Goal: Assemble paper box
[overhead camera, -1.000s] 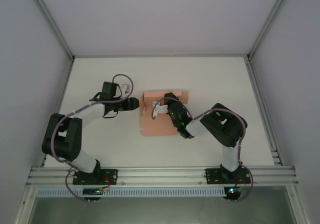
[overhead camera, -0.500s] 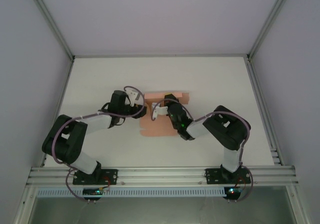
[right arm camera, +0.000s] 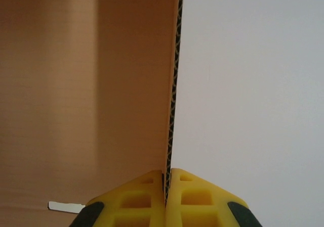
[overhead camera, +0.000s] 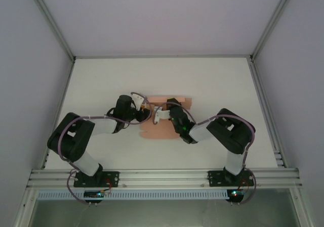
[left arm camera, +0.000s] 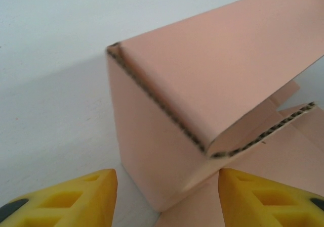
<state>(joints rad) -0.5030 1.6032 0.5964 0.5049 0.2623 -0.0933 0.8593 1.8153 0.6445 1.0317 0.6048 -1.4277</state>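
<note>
The paper box (overhead camera: 158, 130) is a salmon-pink, partly folded card sheet lying mid-table. In the left wrist view a raised, folded flap of the paper box (left arm camera: 202, 85) stands up from the flat sheet, its corner between my yellow fingers (left arm camera: 76, 199). My left gripper (overhead camera: 147, 114) sits at the box's left edge, open, with a gap between the left finger and the card. My right gripper (overhead camera: 171, 103) is over the box's far part, shut on the thin edge of an upright card wall (right arm camera: 101, 85). The card's edge runs straight into the right gripper (right arm camera: 167, 179).
The white table (overhead camera: 101, 85) is fenced by grey walls and slanted aluminium posts (overhead camera: 50, 19). An aluminium rail (overhead camera: 162, 176) carries both arm bases at the near edge. Bare table lies left, right and beyond the box.
My left arm has swung right from the bare table to the box's left edge, jaws narrowing slightly. The right gripper has kept its grip and barely moved.
</note>
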